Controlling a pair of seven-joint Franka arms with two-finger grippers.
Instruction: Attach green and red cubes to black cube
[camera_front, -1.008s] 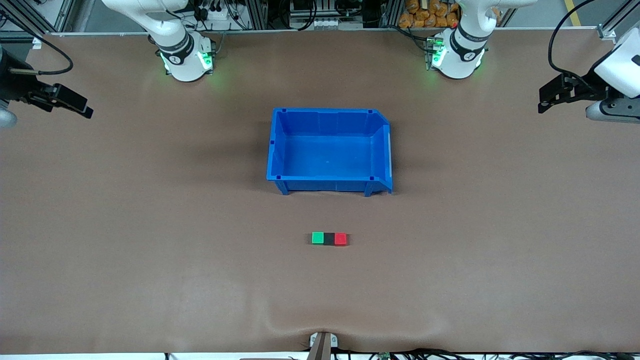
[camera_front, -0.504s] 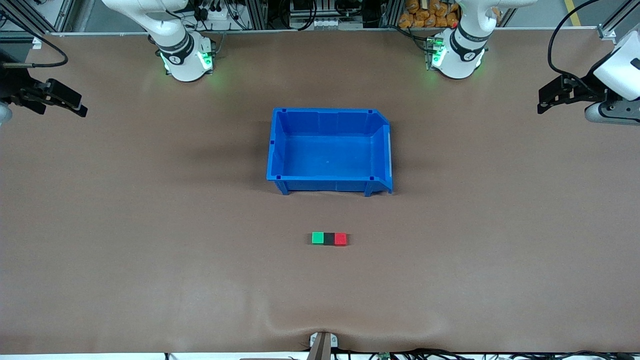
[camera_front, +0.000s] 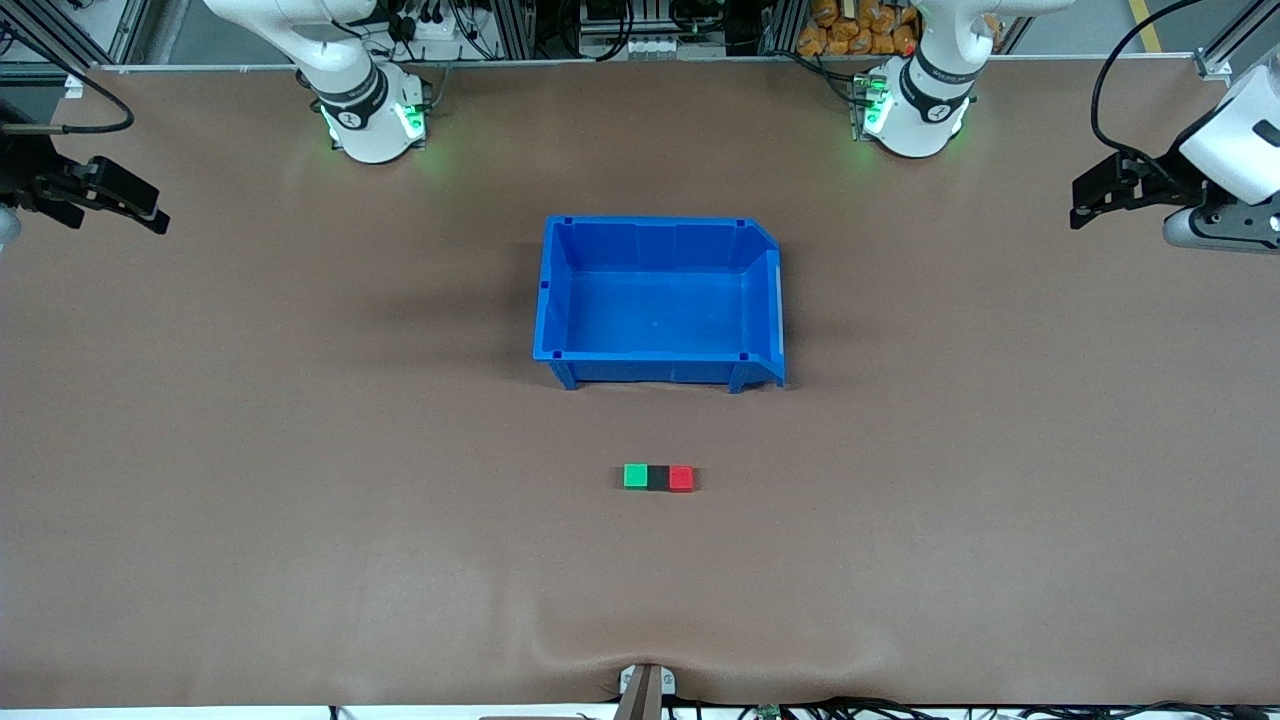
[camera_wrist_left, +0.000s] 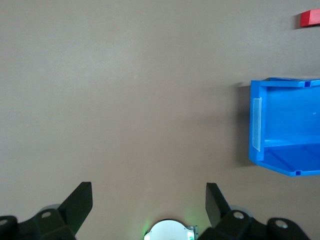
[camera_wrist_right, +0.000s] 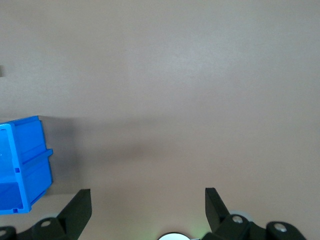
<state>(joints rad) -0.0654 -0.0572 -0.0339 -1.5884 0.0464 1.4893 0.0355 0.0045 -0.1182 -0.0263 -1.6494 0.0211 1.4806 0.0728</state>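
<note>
The black cube (camera_front: 657, 478) sits on the table (camera_front: 300, 450) with the green cube (camera_front: 635, 476) and red cube (camera_front: 681, 478) touching its two sides. The row lies nearer the camera than the blue bin (camera_front: 553, 300). No writing can be read. The left gripper (camera_front: 1085, 200) and right gripper (camera_front: 150, 212) hang wide open over the table's ends, holding nothing.

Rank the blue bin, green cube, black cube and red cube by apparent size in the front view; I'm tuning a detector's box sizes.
1. Blue bin, by far the largest.
2. Green cube and red cube, which look alike.
3. Black cube, which shows narrowest, squeezed between the other two; its true size may match theirs.
</note>
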